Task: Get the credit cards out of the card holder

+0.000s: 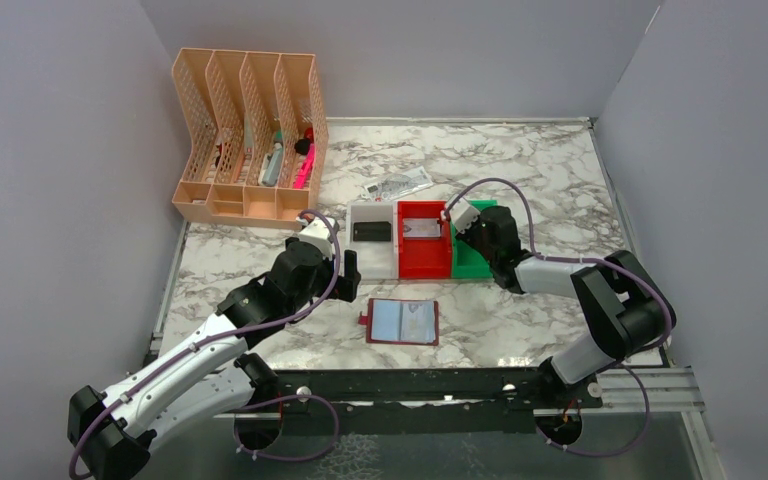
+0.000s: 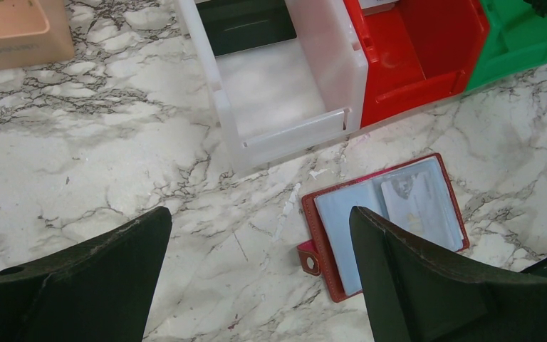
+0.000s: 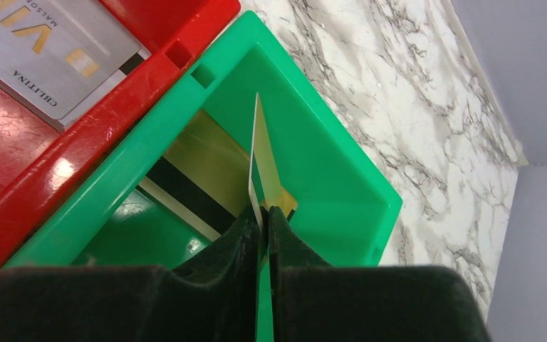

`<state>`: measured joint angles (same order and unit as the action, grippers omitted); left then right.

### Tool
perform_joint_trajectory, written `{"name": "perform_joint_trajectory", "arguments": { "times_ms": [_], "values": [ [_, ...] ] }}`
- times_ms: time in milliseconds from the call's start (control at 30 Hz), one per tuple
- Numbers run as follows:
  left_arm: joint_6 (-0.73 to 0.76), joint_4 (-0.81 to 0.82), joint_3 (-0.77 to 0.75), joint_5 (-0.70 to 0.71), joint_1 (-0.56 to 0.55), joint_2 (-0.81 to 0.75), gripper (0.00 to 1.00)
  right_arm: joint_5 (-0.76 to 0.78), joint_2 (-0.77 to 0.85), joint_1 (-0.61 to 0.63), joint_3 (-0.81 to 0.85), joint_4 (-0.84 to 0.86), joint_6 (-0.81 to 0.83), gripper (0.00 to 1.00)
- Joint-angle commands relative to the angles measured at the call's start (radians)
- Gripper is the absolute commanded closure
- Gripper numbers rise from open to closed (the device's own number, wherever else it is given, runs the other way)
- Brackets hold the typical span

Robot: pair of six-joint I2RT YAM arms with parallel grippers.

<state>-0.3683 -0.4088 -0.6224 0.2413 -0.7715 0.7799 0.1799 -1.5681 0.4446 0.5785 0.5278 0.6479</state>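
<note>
Low in the right wrist view, the right gripper pinches a thin pale-gold plastic card on edge over the green plastic bin (a gold black-striped card lies flat inside); a silver card sits in the red bin, upper left. The left gripper, spread wide over the marble table, hides part of the open maroon card holder at lower right, below a white bin.
</note>
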Motion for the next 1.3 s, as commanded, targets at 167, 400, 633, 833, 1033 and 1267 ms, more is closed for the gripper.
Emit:
{"name": "perform_joint_trajectory", "arguments": {
  "times_ms": [167, 400, 633, 833, 1033, 1267],
  "values": [
    [0.012, -0.011, -0.026, 0.017, 0.003, 0.008, 0.01, -0.082, 0.0, -0.004, 0.031, -0.068, -0.022, 0.75],
    [0.014, -0.012, -0.026, 0.013, 0.004, 0.015, 0.01, -0.099, 0.01, -0.004, 0.016, -0.065, -0.023, 0.72],
    [0.014, -0.013, -0.026, 0.012, 0.003, 0.017, 0.01, -0.06, 0.003, -0.004, 0.014, -0.044, -0.025, 0.72],
    [0.014, -0.013, -0.026, 0.003, 0.003, 0.025, 0.01, -0.103, 0.019, -0.004, 0.017, -0.083, -0.049, 0.71],
    [0.015, -0.013, -0.028, -0.002, 0.004, 0.033, 0.01, -0.136, 0.012, -0.004, 0.035, -0.12, -0.063, 0.53],
    [0.016, -0.013, -0.028, -0.005, 0.004, 0.041, 0.01, -0.108, 0.037, -0.004, 0.033, -0.088, -0.075, 0.52]
  ]
}}
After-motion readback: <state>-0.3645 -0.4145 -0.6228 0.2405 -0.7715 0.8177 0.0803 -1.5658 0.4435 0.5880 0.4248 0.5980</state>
